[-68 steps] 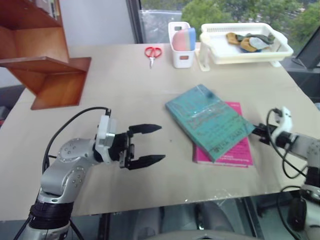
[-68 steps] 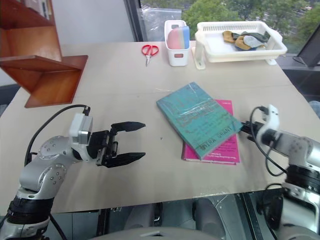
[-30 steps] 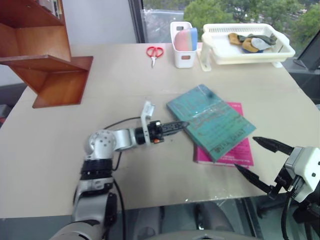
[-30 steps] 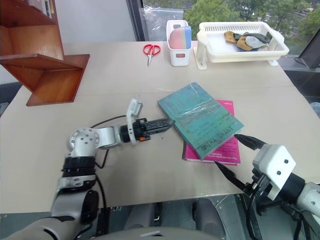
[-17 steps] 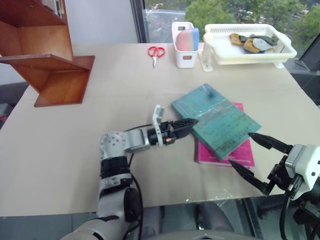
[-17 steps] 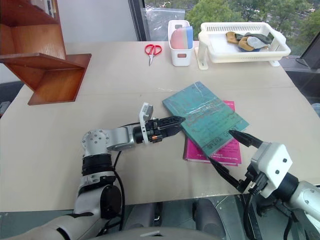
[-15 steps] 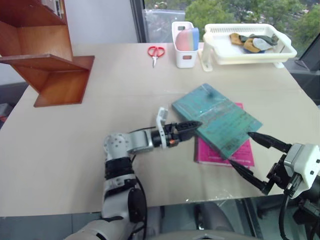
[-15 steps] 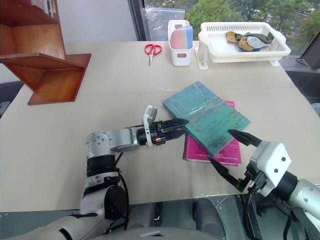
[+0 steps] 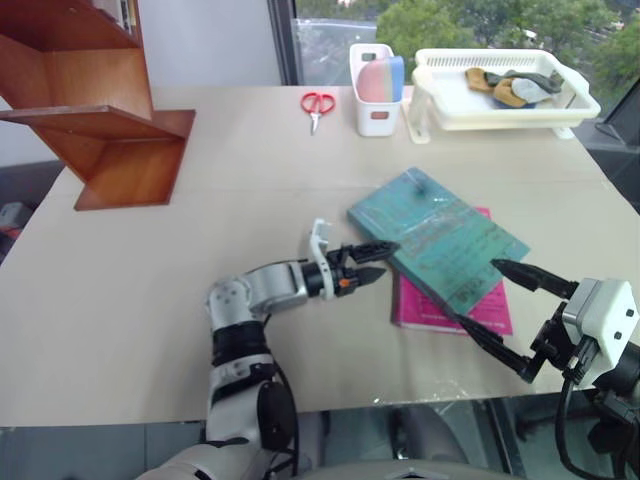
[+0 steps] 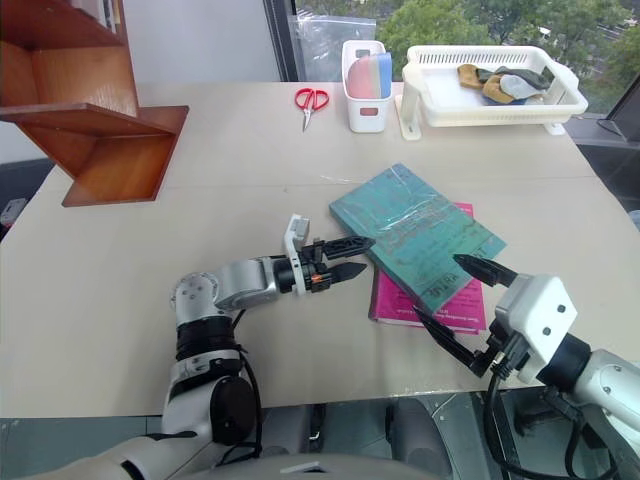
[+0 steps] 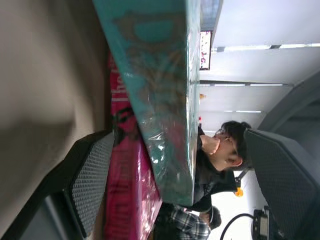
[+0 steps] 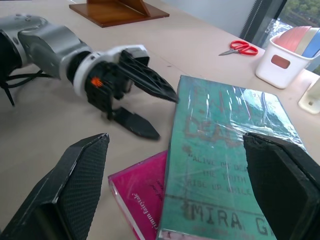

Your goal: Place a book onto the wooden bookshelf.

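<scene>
A broad beige surface spreads before me, its near edge showing dark floor beneath; behind it a pale wall meets a dark window frame; daylight comes through the glass, with green trees outside; at the far side of the surface sit red scissors, a white caddy and a white basket tray.

Left arm stretched low and forward toward the middle, left gripper level with jaws parted one above the other, right arm bent near the body, right gripper raised, pointing inward to the left, jaws spread wide
</scene>
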Robot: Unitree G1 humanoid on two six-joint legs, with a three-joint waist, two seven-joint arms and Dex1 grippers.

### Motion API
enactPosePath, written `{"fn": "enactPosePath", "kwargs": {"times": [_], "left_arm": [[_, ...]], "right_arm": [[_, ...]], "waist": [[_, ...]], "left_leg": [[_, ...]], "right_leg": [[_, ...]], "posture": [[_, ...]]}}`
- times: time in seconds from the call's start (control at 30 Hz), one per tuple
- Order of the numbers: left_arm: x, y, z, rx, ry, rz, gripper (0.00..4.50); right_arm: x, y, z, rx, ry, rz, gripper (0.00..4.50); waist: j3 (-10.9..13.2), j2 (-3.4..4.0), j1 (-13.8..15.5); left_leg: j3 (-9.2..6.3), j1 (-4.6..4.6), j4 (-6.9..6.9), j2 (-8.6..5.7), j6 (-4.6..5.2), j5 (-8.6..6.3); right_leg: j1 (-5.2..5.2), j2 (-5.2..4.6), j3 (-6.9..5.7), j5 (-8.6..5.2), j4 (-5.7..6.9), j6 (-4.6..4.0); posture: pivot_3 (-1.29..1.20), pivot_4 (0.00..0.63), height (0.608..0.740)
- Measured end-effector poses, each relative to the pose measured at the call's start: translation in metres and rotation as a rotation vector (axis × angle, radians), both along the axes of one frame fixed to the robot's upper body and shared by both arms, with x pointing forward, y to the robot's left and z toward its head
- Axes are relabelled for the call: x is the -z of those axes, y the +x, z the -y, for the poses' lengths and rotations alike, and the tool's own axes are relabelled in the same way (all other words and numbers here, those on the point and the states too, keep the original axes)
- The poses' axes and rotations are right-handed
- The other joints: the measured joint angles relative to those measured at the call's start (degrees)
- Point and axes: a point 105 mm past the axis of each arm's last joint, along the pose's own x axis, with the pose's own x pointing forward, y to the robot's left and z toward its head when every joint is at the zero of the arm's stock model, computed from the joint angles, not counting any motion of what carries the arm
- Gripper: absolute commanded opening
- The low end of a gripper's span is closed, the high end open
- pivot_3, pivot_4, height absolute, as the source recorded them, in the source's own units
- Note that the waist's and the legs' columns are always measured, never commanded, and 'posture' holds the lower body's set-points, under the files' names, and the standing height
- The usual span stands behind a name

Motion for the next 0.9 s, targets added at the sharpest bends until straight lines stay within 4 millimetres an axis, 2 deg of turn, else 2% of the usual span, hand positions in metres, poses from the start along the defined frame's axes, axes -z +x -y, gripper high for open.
{"fn": "enactPosePath", "kwargs": {"times": [0.33, 0.6, 0.63, 0.7, 0.73, 0.87, 0.9], "left_arm": [[-0.001, 0.013, 0.017, -0.091, -0.044, -0.064, 4.5], [0.001, 0.025, 0.018, -0.163, -0.044, -0.088, 4.5], [0.002, 0.025, 0.02, -0.157, -0.042, -0.088, 3.96], [0.002, 0.026, 0.02, -0.156, -0.046, -0.091, 3.39], [0.003, 0.027, 0.022, -0.155, -0.045, -0.094, 2.78], [0.001, 0.03, 0.022, -0.161, -0.075, -0.094, 0.97], [0.001, 0.031, 0.022, -0.161, -0.083, -0.094, 0.67]], "right_arm": [[0.001, 0.001, 0.001, 0.019, -0.003, -0.014, 4.4], [0.002, -0.001, 0.006, 0.05, -0.013, -0.033, 4.4], [0.002, -0.001, 0.006, 0.055, -0.018, -0.035, 4.5], [0.002, -0.001, 0.007, 0.056, -0.016, -0.035, 4.5], [0.002, -0.002, 0.007, 0.057, -0.016, -0.036, 4.5], [0.002, -0.003, 0.008, 0.067, -0.015, -0.039, 4.5], [0.002, -0.003, 0.008, 0.069, -0.014, -0.037, 4.5]], "waist": [[0.0, 0.0, 0.1], [0.0, 0.0, 0.1], [0.0, 0.0, 0.1], [0.0, 0.0, 0.1], [0.0, 0.0, 0.2], [-0.1, -0.02, 0.2], [-0.1, -0.04, 0.2]], "left_leg": [[0.0, -0.02, 0.0, -0.01, 0.0, 0.0], [0.01, -0.01, 0.0, -0.01, 0.0, 0.0], [0.01, -0.01, 0.0, -0.01, 0.0, 0.0], [0.0, -0.01, 0.0, -0.01, 0.0, 0.0], [0.0, -0.01, 0.0, -0.02, 0.0, 0.0], [-0.01, 0.0, 0.0, -0.02, 0.0, 0.0], [-0.02, 0.0, 0.0, -0.02, 0.0, 0.0]], "right_leg": [[0.01, 0.0, 0.0, 0.0, -0.02, 0.0], [0.01, 0.0, 0.0, 0.0, -0.03, 0.0], [0.0, 0.0, 0.0, 0.0, -0.03, 0.0], [0.01, 0.0, 0.0, 0.0, -0.03, 0.0], [0.01, 0.0, 0.0, 0.0, -0.03, 0.0], [0.02, 0.0, -0.01, 0.0, -0.03, 0.0], [0.02, 0.0, -0.02, 0.0, -0.03, 0.0]], "posture": [[0.0, 0.15, 0.74], [0.0, 0.15, 0.74], [0.0, 0.15, 0.74], [0.0, 0.15, 0.74], [0.0, 0.15, 0.74], [0.0, 0.15, 0.74], [0.0, 0.15, 0.74]]}}
